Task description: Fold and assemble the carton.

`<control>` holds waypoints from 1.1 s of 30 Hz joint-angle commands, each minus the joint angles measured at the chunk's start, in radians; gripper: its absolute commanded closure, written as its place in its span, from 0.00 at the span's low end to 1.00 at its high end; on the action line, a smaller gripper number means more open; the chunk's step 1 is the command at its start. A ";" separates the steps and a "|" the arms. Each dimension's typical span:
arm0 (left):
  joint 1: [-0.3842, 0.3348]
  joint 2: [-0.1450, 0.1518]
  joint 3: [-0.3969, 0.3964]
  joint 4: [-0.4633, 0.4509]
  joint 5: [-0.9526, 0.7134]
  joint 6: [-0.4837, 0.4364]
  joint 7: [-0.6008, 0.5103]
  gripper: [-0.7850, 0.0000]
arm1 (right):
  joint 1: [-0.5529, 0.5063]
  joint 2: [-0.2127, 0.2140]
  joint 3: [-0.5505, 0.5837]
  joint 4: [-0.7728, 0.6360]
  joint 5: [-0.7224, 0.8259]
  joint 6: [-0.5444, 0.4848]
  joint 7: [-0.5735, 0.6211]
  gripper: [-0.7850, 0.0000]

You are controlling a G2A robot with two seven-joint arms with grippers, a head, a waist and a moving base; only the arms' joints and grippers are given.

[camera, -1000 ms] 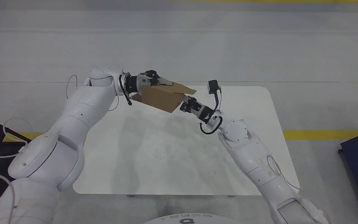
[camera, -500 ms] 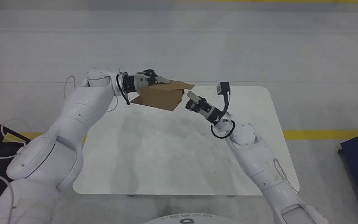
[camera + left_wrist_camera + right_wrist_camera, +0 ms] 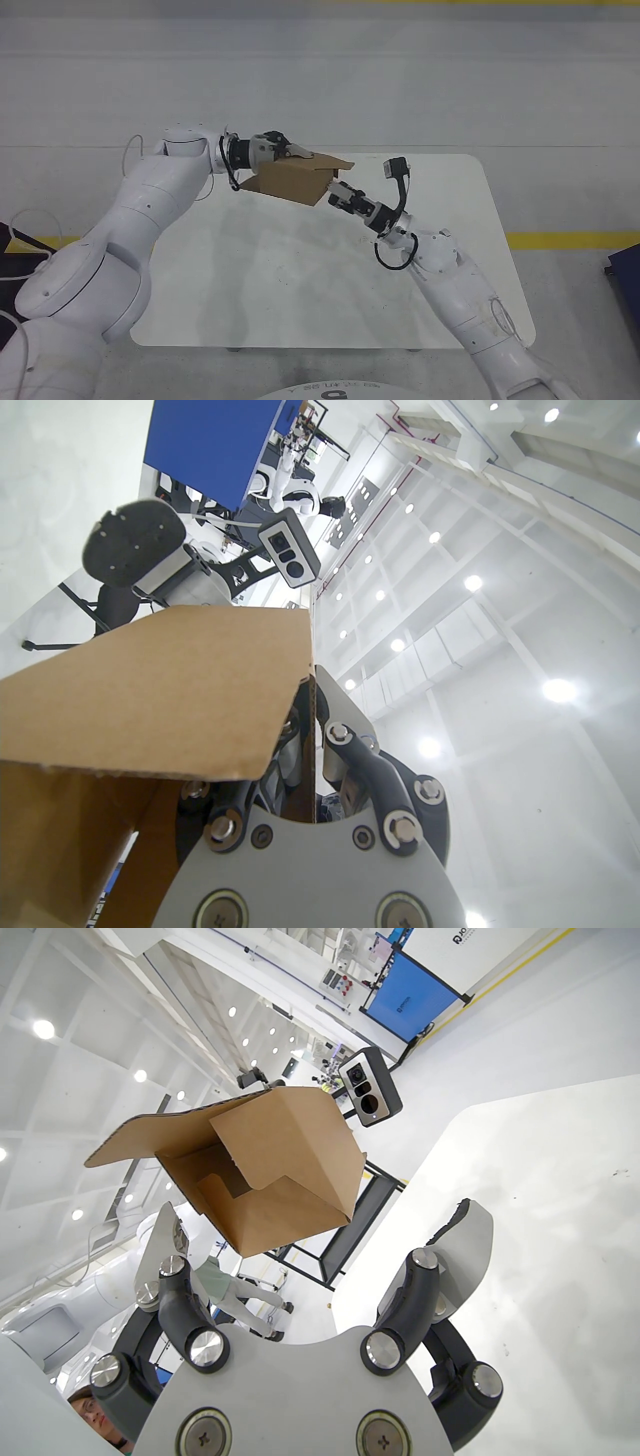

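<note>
White table point(image 3: 300, 290) below; my left claw point(image 3: 277, 148), arm raised, clamps the cardboard carton point(image 3: 293, 178) edge; my right claw point(image 3: 340, 196), fingers apart, has the carton just ahead.

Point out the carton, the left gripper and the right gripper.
carton point(image 3: 295, 181): top view, side panel.
left gripper point(image 3: 311, 712): left wrist view, between fingertips.
right gripper point(image 3: 317, 1215): right wrist view, between fingertips.

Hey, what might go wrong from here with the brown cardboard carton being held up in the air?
The left gripper pinches just one wall of the brown cardboard carton, so a push from the open right gripper might twist it loose. One flap sticks out unfolded; a finger could snag and crease it.
</note>
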 commanded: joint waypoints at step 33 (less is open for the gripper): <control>-0.041 0.003 0.042 0.033 0.136 -0.073 0.041 1.00 | 0.070 0.019 0.099 0.180 0.792 -0.052 0.565 0.00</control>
